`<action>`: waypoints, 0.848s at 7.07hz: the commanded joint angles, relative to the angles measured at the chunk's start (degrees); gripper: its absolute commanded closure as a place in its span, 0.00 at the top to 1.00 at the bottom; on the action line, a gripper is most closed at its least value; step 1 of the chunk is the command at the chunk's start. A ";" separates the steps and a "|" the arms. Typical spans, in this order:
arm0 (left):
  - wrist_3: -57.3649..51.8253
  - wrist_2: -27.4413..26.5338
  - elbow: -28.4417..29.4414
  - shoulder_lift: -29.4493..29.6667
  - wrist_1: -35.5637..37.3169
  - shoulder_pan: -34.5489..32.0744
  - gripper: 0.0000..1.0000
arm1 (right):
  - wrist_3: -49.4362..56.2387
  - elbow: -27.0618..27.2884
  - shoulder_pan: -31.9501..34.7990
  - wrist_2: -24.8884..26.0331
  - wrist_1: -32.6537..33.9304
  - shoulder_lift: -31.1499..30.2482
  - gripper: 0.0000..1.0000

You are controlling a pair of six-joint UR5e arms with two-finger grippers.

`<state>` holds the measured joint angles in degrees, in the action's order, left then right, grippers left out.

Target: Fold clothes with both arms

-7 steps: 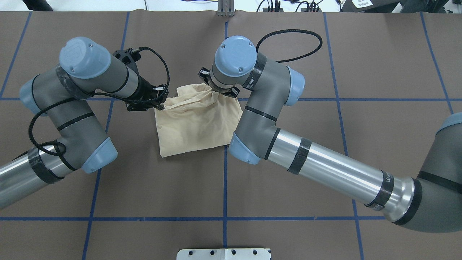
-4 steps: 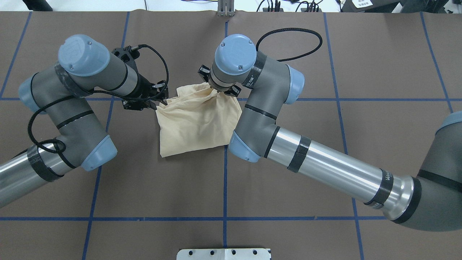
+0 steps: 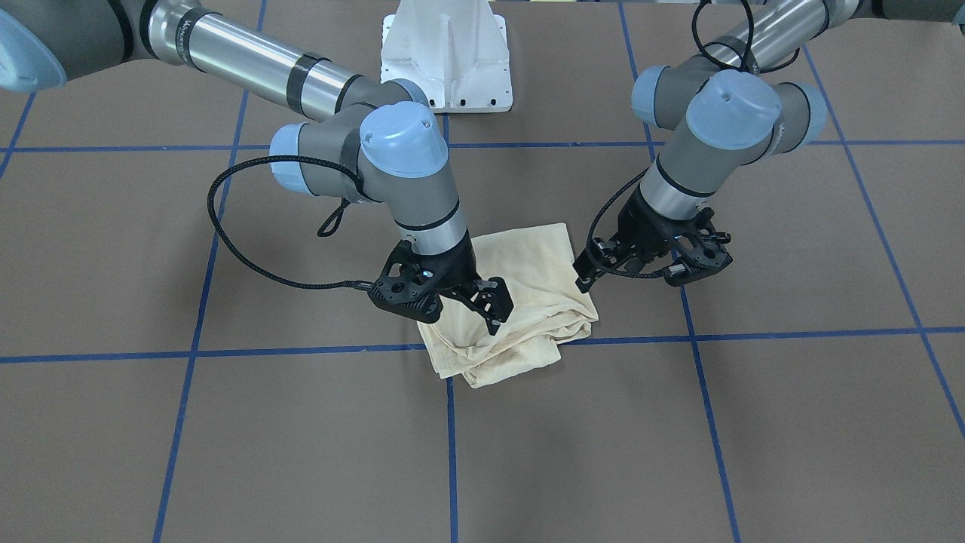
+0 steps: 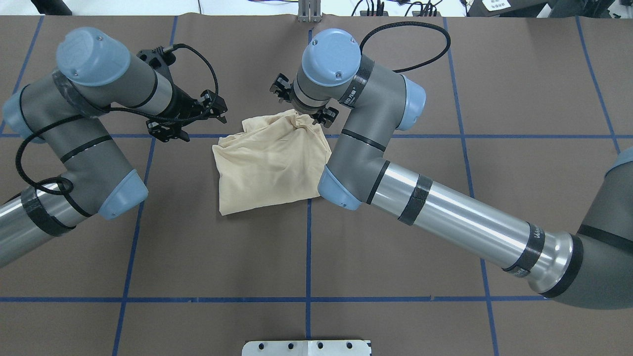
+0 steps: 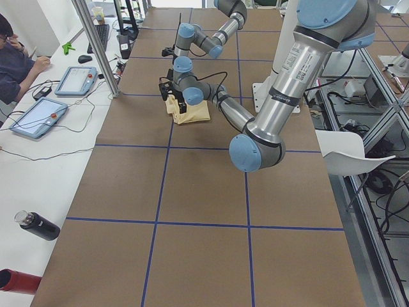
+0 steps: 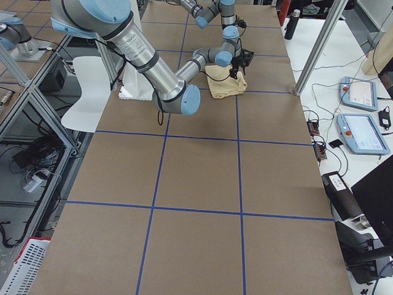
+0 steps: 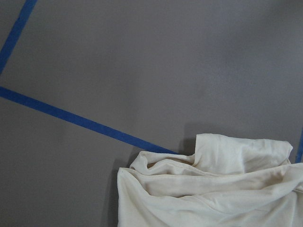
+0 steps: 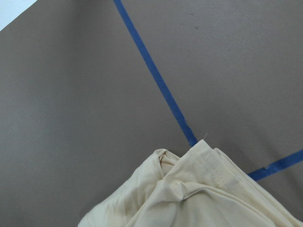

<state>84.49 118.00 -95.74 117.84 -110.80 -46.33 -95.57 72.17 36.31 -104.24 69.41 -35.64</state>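
Observation:
The clothes, one pale cream-yellow shirt (image 4: 269,168), lie in a rumpled, roughly square folded bundle (image 3: 535,256) at the table's middle, on a blue tape crossing. The print is hidden. My left gripper (image 4: 220,110) hangs open just off the bundle's far left corner and holds nothing (image 3: 584,275). Just above the far right corner, my right gripper (image 3: 494,305) is open too, over a small raised peak of fabric. Neither wrist view shows any fingers. The left wrist view shows loose folds (image 7: 213,198). The right wrist view shows a bunched hem corner (image 8: 199,194).
Brown paper with blue tape grid lines (image 4: 308,257) covers the table. The white pedestal base (image 3: 446,53) stands at the robot's side. A side bench has tablets (image 5: 37,116), a person (image 5: 13,61) and a dark bottle (image 5: 38,225). A white chair (image 5: 351,150) stands beside the table.
Both grippers have let go of the shirt's far edge and drawn up and away from it. The left one moved off to the left. The lifted edge has dropped onto the bundle.

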 commanded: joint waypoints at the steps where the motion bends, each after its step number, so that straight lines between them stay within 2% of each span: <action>1: -5.96 0.21 -5.13 -5.31 0.33 -1.04 1.00 | 11.91 1.13 -1.49 -0.88 4.04 0.22 1.00; 3: -10.21 0.12 -7.35 -8.24 0.24 -1.56 1.00 | 34.03 -0.09 -3.34 2.97 7.74 -0.04 1.00; 4: -10.22 0.12 -7.36 -8.24 0.24 -1.83 1.00 | 40.05 -1.67 -3.35 4.65 8.28 0.31 1.00; 6: -10.57 0.12 -7.27 -8.24 0.33 -2.79 1.00 | 42.31 -4.39 -3.52 5.97 7.85 0.75 1.00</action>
<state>74.27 118.13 -103.03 109.65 -110.51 -48.50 -55.26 69.52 32.96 -99.49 77.40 -35.31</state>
